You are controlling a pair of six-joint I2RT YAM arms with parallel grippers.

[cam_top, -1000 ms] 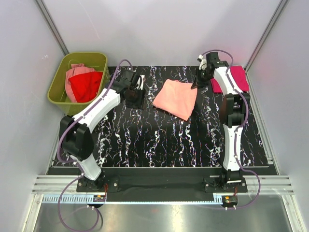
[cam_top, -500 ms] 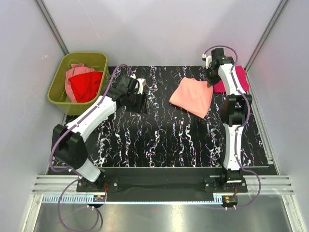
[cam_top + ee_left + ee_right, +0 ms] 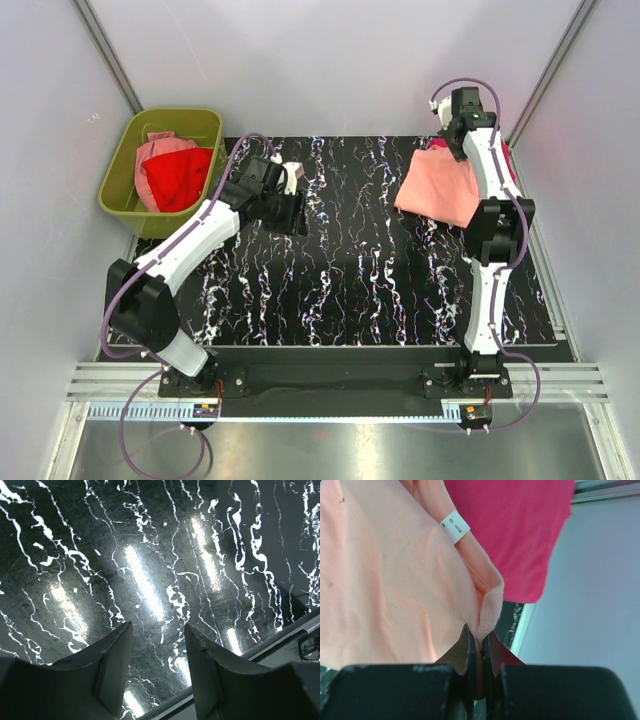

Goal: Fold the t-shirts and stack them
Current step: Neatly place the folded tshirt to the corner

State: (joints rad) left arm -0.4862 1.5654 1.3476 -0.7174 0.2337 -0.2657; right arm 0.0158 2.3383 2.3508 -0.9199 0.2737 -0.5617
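Right wrist view shows the right gripper (image 3: 479, 641) clamped tight on a doubled edge of the folded salmon-peach cotton t-shirt (image 3: 385, 580), near its white sewn-in label (image 3: 455, 526). Just beyond the pinch lies the flat magenta-pink folded t-shirt (image 3: 520, 525), at the far right corner of the black, white-veined table (image 3: 340, 290). We judge the edge grip is chosen so that the folded piece can be carried across and laid on the magenta one; the step in hand is stacking. From above, the salmon piece covers the magenta one only in part, so placement is not yet done. We cannot tell whether its trailing edge touches the table.

The left gripper (image 3: 157, 630) stands partly open and empty above bare table, on the side of the olive-green plastic bin (image 3: 180, 113). The bin holds a crumpled red t-shirt (image 3: 180, 178) and a dusty pink t-shirt (image 3: 158, 150). We judge it is stationed there for the next garment. Risk: a single-point pinch may let the fold sag open on release.
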